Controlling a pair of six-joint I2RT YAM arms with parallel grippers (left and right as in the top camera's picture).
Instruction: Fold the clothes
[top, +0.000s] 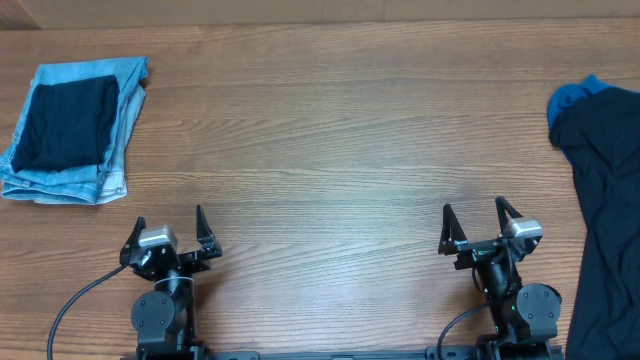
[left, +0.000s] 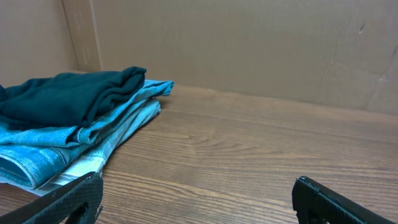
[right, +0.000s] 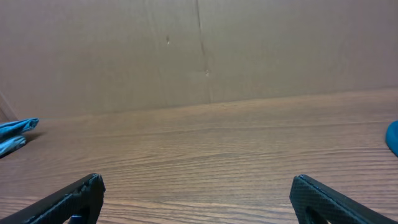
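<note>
Wooden bench (top: 330, 150) carries a large black soft-fabric T-shirt (top: 612, 200), heaped along the right edge of the frame, close beside the right arm. Folded light-blue denim jeans (top: 60, 185) lie at upper left. At the bottom, the left gripper (top: 169, 218) and right gripper (top: 474, 208) have their jaws spread wide, grasping nothing.

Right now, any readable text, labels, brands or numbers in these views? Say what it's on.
None readable in any view.
No print or tag shows on the folded jeans, the dark folded garment on them, the black T-shirt or the blue garment.
The table and the back wall carry no markings.
</note>
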